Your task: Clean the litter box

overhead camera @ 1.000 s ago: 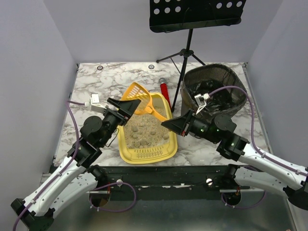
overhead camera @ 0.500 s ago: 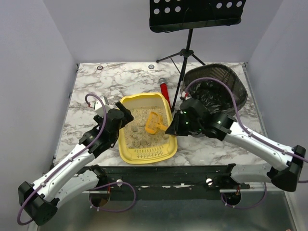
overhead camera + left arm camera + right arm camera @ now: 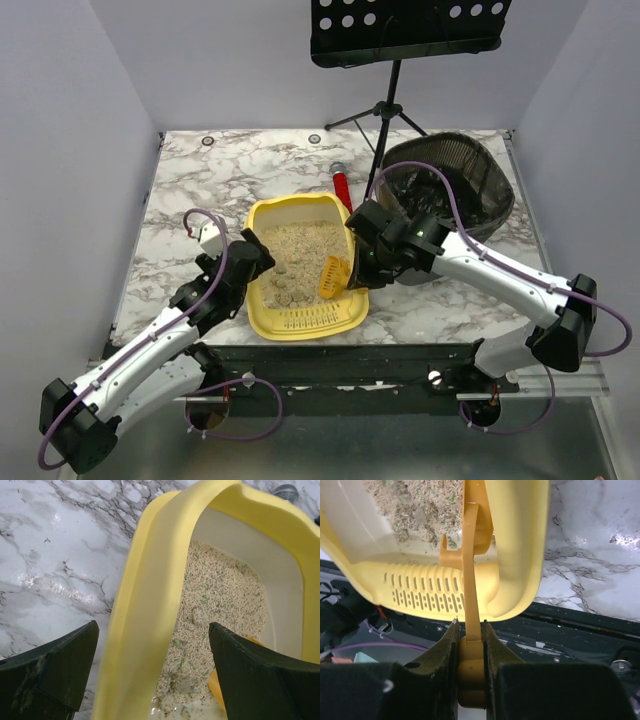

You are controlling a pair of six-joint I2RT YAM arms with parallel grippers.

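Observation:
The yellow litter box point(image 3: 262, 300) sits mid-table with beige litter point(image 3: 300, 250) and clumps inside. My left gripper point(image 3: 255, 262) is open, its jaws straddling the box's left wall point(image 3: 150, 610) without closing on it; one finger is outside, one over the litter point(image 3: 220, 595). My right gripper point(image 3: 358, 262) is shut on the handle of the orange-yellow slotted scoop point(image 3: 333, 277), which dips into the box's near right corner. In the right wrist view the scoop handle point(image 3: 471, 605) runs up from the gripper point(image 3: 470, 626) into the box point(image 3: 520, 555), above its ridged lip point(image 3: 425, 590).
A black mesh bin point(image 3: 450, 185) with a dark liner stands at the back right, just behind my right arm. A red-handled tool point(image 3: 342, 187) lies behind the box. A music stand's tripod point(image 3: 385, 110) stands at the back centre.
The right gripper has swung the scoop from above the box's far end down into the near right corner. The left gripper has come down onto the box's left wall.

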